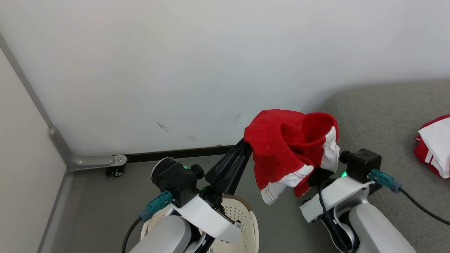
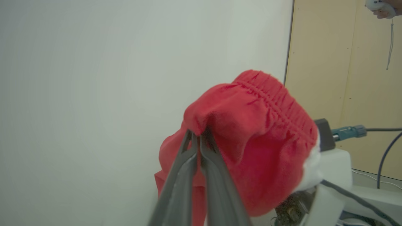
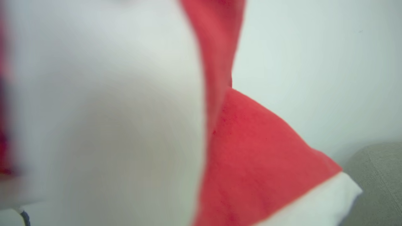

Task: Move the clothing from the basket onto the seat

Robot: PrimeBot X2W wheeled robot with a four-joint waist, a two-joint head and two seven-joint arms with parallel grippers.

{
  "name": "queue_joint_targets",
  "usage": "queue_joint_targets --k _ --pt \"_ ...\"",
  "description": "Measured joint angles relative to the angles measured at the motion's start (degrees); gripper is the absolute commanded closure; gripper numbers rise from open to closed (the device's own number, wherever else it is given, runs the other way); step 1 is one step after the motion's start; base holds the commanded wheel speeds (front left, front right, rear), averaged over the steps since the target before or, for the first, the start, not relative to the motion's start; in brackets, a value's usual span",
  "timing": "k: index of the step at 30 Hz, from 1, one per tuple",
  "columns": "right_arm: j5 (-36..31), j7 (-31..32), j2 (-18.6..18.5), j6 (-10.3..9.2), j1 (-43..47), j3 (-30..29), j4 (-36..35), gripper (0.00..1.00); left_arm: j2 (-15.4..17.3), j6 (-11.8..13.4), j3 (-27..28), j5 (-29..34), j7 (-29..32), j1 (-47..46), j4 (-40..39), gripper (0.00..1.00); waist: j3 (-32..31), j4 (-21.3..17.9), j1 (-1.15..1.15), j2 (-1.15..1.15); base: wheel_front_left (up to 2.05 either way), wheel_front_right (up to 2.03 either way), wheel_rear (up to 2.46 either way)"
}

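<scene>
Clothing, soft red fabric with white trim and gathered waistband, hangs clenched in both jaws.

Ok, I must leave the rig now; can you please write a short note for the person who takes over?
Left gripper: shut on the red garment, held up in the air.
Right gripper: shut, fingers hidden under that garment; whether it grips, cannot tell.
Basket: below the left arm, inside mostly hidden.
Done: another garment lies on the seat.
Left: put the held garment on the seat, then check the basket.
</scene>
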Motion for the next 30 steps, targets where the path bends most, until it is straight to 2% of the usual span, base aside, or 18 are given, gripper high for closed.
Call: queue_joint_targets --k 4,19,20,21,22,30 --pt "2.0 0.0 0.0 0.00 0.0 0.0 -0.4 1.00 0.0 0.0 -0.1 0.1 0.0 0.4 1.4 1.00 0.0 -0.4 0.00 0.00 0.00 0.00 0.00" --pt "3.1 0.0 0.0 0.00 0.0 0.9 -1.7 1.00 0.0 0.3 -0.8 0.2 0.0 2.2 6.7 0.99 -0.5 -0.8 0.00 0.00 0.00 0.00 0.00" --pt "3.1 0.0 0.0 0.00 0.0 0.8 -1.7 1.00 0.0 0.5 -0.8 0.2 0.0 2.3 7.0 0.73 -0.6 -0.7 0.00 0.00 0.00 0.00 0.00" --pt "3.1 0.0 0.0 0.00 0.0 0.7 -1.8 1.00 0.0 0.5 -0.7 0.2 0.0 2.5 7.3 0.33 -0.6 -0.7 0.00 0.00 0.00 0.00 0.00" --pt "3.1 0.0 0.0 0.00 0.0 0.7 -1.8 1.00 0.0 0.6 -0.7 0.2 0.0 2.7 7.8 0.00 -0.6 -0.7 0.00 0.00 0.00 0.00 0.00" --pt "1.4 0.0 0.0 0.00 -0.1 -0.8 -2.0 1.00 0.4 0.9 0.0 0.1 0.0 4.2 10.3 0.00 -0.9 -0.6 0.00 0.00 0.00 0.00 0.00"
